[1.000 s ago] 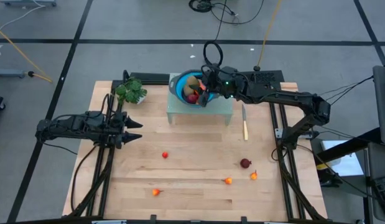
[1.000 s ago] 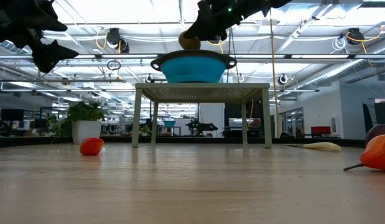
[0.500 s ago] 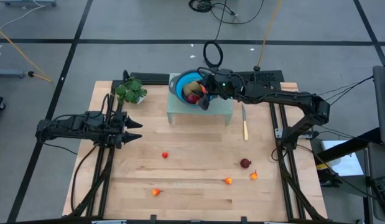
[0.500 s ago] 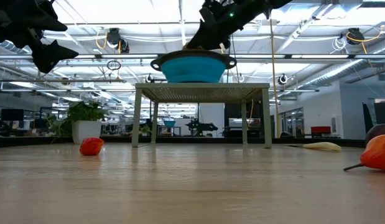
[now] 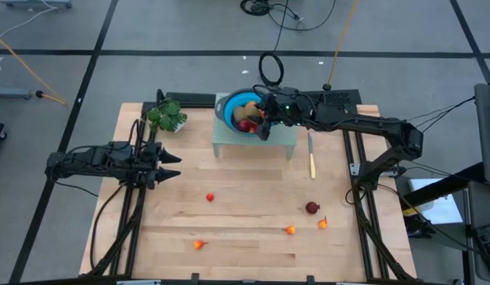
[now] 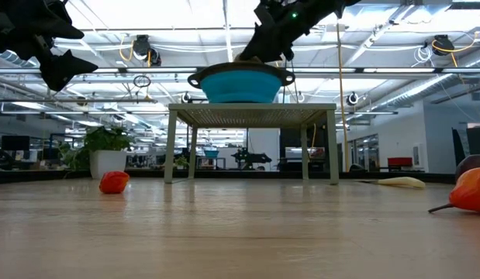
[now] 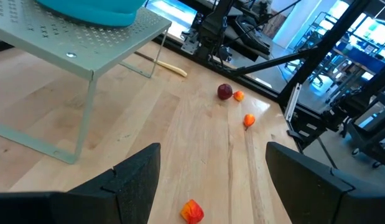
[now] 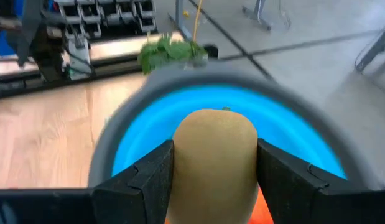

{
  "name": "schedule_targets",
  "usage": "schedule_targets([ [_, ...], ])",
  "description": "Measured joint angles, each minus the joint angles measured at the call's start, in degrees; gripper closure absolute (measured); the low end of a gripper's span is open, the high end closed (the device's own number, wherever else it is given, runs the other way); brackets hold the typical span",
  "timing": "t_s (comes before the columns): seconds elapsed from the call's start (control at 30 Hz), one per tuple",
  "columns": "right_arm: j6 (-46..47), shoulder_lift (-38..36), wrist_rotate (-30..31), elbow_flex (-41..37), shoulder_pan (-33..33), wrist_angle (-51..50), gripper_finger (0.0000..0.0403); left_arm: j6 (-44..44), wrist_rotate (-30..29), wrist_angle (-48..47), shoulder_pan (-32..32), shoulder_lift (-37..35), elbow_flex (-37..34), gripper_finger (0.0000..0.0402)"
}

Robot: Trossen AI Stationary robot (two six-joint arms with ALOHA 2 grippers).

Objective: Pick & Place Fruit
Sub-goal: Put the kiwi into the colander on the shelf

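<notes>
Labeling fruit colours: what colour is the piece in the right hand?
Brownish tan, kiwi-like, held between the right hand fingers over the blue bowl. Best in the right wrist view.

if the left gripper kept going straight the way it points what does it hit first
Likely nothing on the table: the left gripper points across bare wood, short of the pale green perforated stand. The small orange-red fruit lies lower; depth is unclear.

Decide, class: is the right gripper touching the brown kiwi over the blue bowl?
Touching. The right wrist view shows the right gripper with both fingers pressed against the sides of the brown kiwi, no gap, above the blue bowl.
</notes>
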Motion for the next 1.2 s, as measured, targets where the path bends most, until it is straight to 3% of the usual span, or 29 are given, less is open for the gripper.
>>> schedule_targets([
  [1.07, 5.16, -1.68, -0.02, -0.09, 0.0, -4.36, 0.0203, 0.55, 0.01, 0.0, 0.0, 0.0, 0.0, 0.011],
  [1.2, 5.17, -1.68, -0.02, -0.09, 0.0, -4.23, 0.0189, 0.5, 0.0, -0.02, 0.0, 0.0, 0.0, 0.011],
])
